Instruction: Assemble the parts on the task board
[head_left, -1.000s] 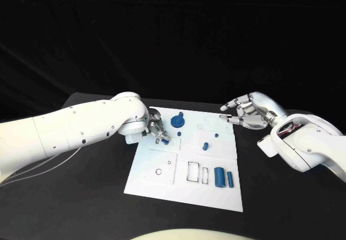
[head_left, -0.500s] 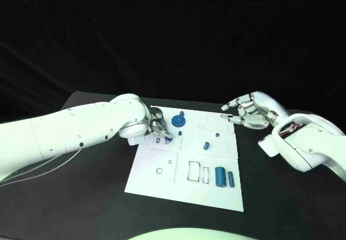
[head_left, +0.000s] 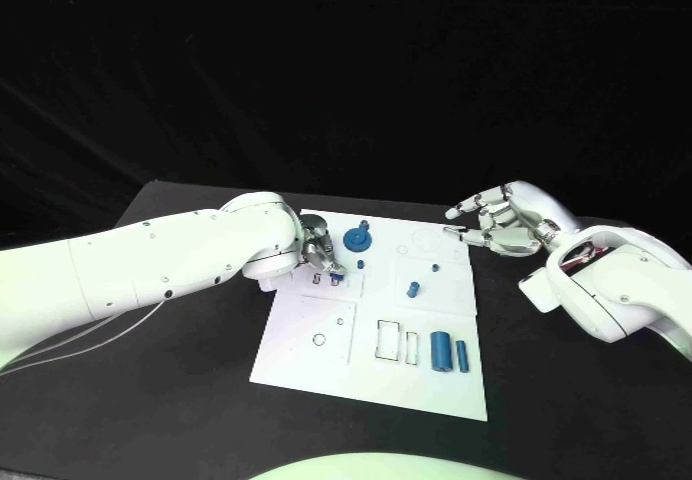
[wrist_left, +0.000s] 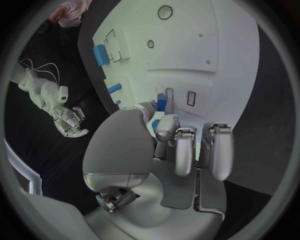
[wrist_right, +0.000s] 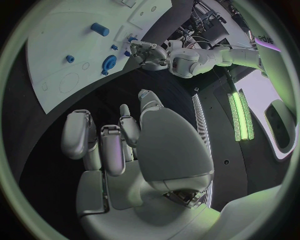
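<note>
Desk (head_left: 173, 400): black and flat, carrying the white flat task board (head_left: 332, 365) in the middle of the head view.
Left hand (head_left: 319, 256): silver, at the upper left part of the board, fingertips above the board, pinching a small blue part (head_left: 333, 281) at a little slot there; in the left wrist view, thumb and fingers (wrist_left: 167, 125) close around the blue bit (wrist_left: 162, 102).
Right hand (head_left: 495, 226): silver, up in the air past the upper right corner of the board, over the black desk; holding nothing, fingers bent a little and apart.
Round blue part (head_left: 356, 239): flat wheel shape with a knob, near the top of the board, just right of the left hand.
Tiny blue peg (head_left: 433, 269): in the upper right part of the board, standing alone.
Small blue stub (head_left: 411, 291): just below the peg, near the middle of the board.
Thick blue cylinder (head_left: 438, 352): lying in the lower right part of the board.
Thin blue cylinder (head_left: 462, 357): lying just right of the thick one, side by side.
Black outlines (head_left: 387, 342): two upright boxes left of the cylinders, drawn on the board.
Small black ring (head_left: 317, 341): lower left part of the board.
</note>
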